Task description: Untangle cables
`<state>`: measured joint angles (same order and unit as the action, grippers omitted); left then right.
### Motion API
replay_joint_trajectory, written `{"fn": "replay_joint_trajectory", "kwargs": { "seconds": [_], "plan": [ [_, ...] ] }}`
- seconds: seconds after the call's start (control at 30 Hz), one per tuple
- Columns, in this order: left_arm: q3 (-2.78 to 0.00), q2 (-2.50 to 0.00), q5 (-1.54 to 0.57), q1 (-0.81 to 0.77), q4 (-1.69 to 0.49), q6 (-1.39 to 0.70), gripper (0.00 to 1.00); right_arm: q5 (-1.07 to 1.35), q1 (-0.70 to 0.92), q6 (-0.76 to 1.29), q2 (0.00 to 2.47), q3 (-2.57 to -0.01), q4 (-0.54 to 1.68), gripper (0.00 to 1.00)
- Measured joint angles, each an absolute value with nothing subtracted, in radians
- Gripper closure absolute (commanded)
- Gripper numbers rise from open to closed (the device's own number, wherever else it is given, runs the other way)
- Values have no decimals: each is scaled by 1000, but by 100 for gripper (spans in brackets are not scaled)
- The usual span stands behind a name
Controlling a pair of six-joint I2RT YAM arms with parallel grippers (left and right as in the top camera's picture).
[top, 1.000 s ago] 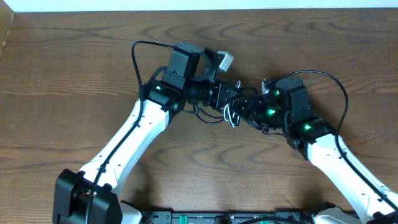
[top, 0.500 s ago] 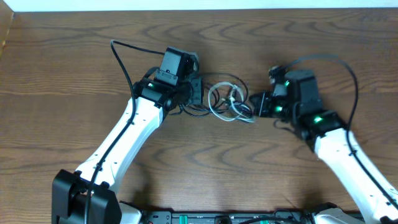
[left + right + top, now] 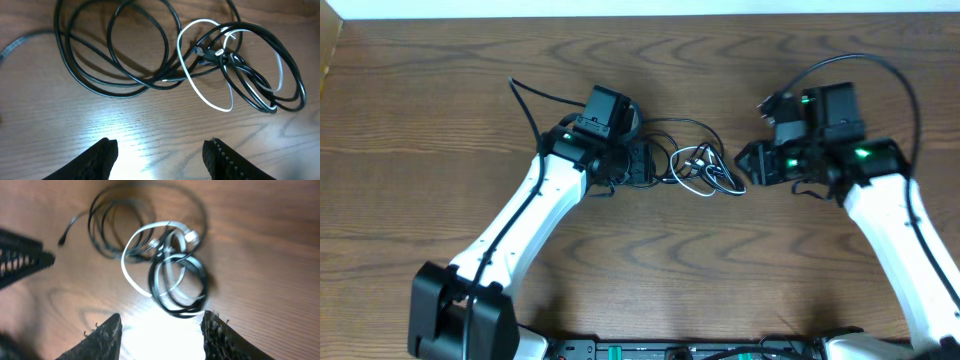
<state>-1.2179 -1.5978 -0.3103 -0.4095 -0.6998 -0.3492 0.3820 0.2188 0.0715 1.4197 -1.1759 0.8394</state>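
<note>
The cables lie in one tangled heap [image 3: 703, 168] on the wooden table between my two grippers. The black cable [image 3: 115, 94] makes several wide loops, and a tighter black coil [image 3: 200, 280] sits on the right side of the heap. The white cable [image 3: 200, 95] curls through that coil in a loop [image 3: 127, 270]. My left gripper [image 3: 642, 163] is just left of the heap, open, with only bare wood between its fingers [image 3: 161, 150]. My right gripper [image 3: 750, 165] is just right of the heap, open and holding nothing [image 3: 161, 325].
The table's far edge [image 3: 640, 14] runs along the top of the overhead view. Thick black robot wires arch over each arm [image 3: 525, 100] [image 3: 880, 70]. The left gripper's fingers [image 3: 20, 257] show at the left edge of the right wrist view.
A second ago both grippers met at the tangle. They have since drawn apart, left leftward and right rightward. Both jaws now stand open and the cables lie loose on the table.
</note>
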Motion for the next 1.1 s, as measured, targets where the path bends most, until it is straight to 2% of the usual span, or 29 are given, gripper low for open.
{"fn": "replay_joint_trajectory", "kwargs": {
  "seconds": [0.17, 0.23, 0.53, 0.67, 0.7, 0.77, 0.83, 1.0, 1.07, 1.1],
  "plan": [
    [-1218, -1662, -317, -410, -699, -429, 40, 405, 312, -17, 1636, -1174, 805, 67],
    [-1218, -1664, -320, -410, -699, -441, 40, 369, 331, -30, 1691, -1172, 759, 98],
    [-1218, -1665, -406, -445, -699, -446, 40, 221, 337, 15, 1715, -1169, 680, 99],
    [-1218, -1665, -413, -460, -693, -446, 41, 496, 336, 23, 1701, -1243, 649, 99],
    [-1218, -1665, -413, -461, -692, -446, 42, 522, 336, 23, 1680, -1276, 651, 99],
    [-1218, -1665, -413, -460, -691, -446, 51, 533, 335, 23, 1588, -1348, 645, 99],
    [-1217, -1665, -428, -460, -666, -451, 53, 522, 335, 46, 1509, -1372, 643, 99],
    [-1216, -1665, -557, -461, -493, -480, 52, 413, 335, 147, 1485, -1374, 646, 99],
    [-1216, -1665, -599, -461, -442, -495, 41, 403, 335, 188, 1485, -1374, 648, 99],
    [-1214, -1665, -654, -461, -384, -502, 41, 402, 335, 200, 1485, -1374, 646, 99]
  ]
}}
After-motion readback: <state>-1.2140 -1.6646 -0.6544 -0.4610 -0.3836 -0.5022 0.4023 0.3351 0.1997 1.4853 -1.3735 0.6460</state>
